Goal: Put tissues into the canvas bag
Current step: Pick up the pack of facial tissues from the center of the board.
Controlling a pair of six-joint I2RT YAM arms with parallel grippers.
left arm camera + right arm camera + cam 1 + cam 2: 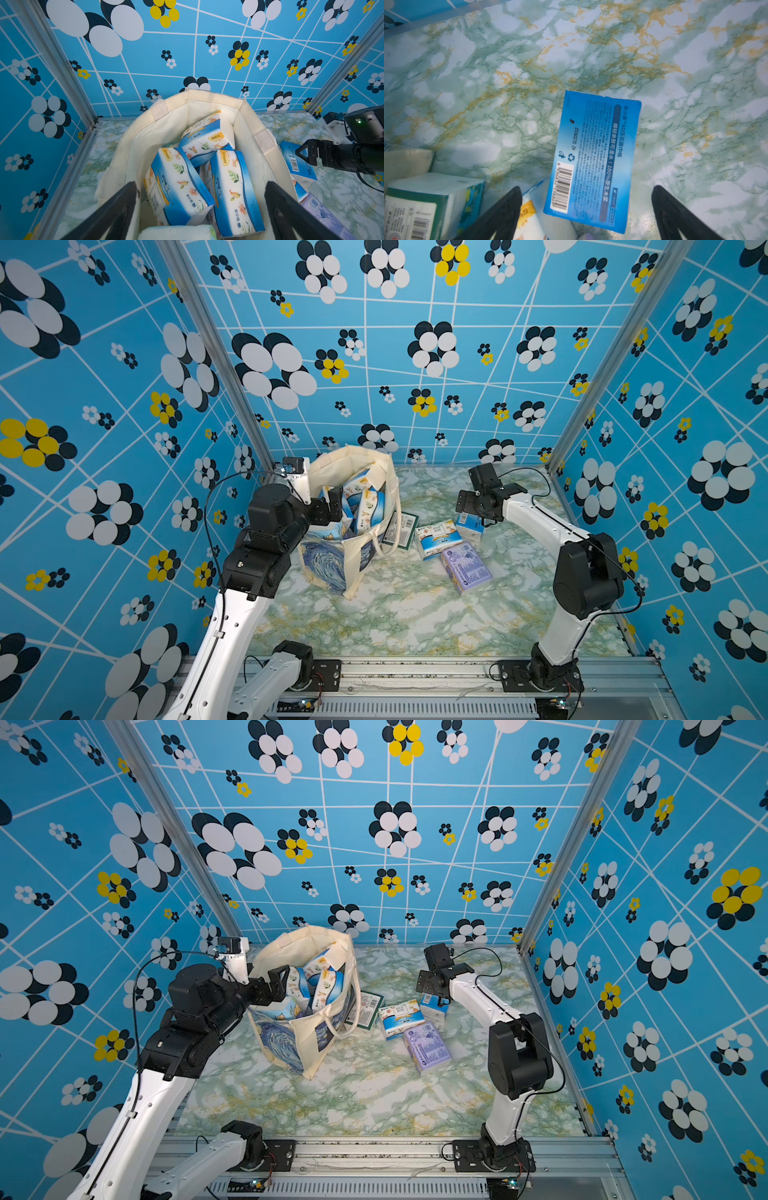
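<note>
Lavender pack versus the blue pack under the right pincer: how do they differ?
Colour: the lavender pack is pale purple, the blue pack deep blue. Place: the blue pack lies farther back, directly under the open right pincer; the lavender pack lies nearer the robot's base, with no pincer above it. Shared: both rest on the table outside the canvas bag, barcode up.

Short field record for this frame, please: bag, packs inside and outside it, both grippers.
canvas bag: upright, mouth open
packs in bag: several blue-and-white, piled loosely
packs on table: four; green-labelled pack, blue-and-white pack, blue pack, lavender pack
left gripper: open, empty, over bag mouth
right gripper: open, empty, above blue pack
</note>
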